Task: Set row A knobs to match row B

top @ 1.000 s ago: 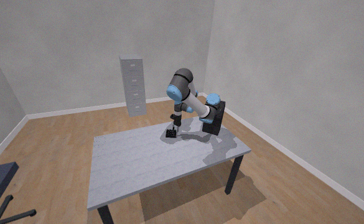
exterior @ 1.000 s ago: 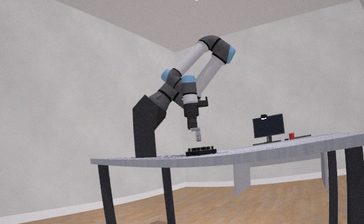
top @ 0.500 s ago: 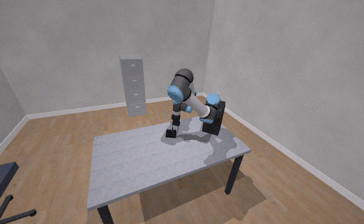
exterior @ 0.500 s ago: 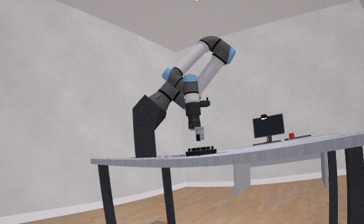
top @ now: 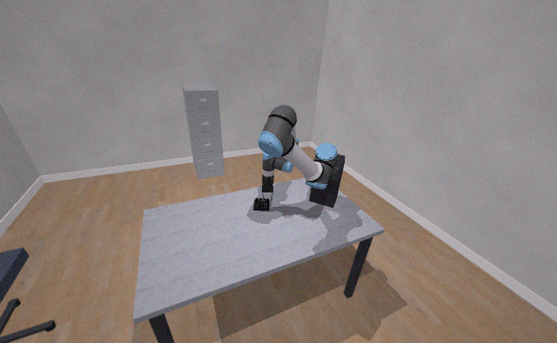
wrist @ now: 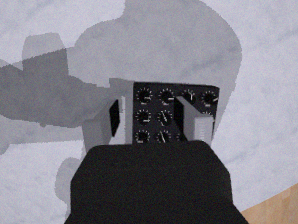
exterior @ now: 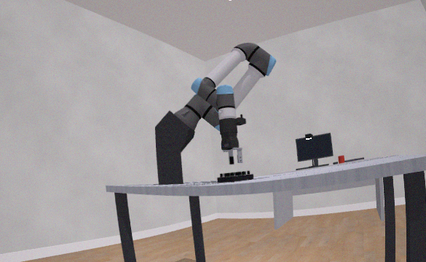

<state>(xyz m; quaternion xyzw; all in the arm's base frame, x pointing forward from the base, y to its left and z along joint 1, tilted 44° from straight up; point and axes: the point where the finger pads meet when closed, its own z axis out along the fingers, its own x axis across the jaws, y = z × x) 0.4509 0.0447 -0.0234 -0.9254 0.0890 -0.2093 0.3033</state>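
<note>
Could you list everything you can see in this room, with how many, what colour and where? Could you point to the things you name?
Knob box [top: 261, 205] [exterior: 235, 177] [wrist: 155, 106]: one, black, on the table
Table [top: 202, 248] [exterior: 307, 180]: one, pale grey top, dark legs, mid-room
Filing cabinet [top: 203, 131]: one, grey, by the wall
Monitor [exterior: 314, 147]: one, dark, beyond the knob box
Red object [exterior: 341, 159]: one, beside the monitor
Arm [top: 302, 159] [exterior: 227, 67]: one, grey, black and blue, at the table
End effector [top: 267, 196] [exterior: 235, 162] [wrist: 146, 109]: one, black and grey, open above the knob box
</note>
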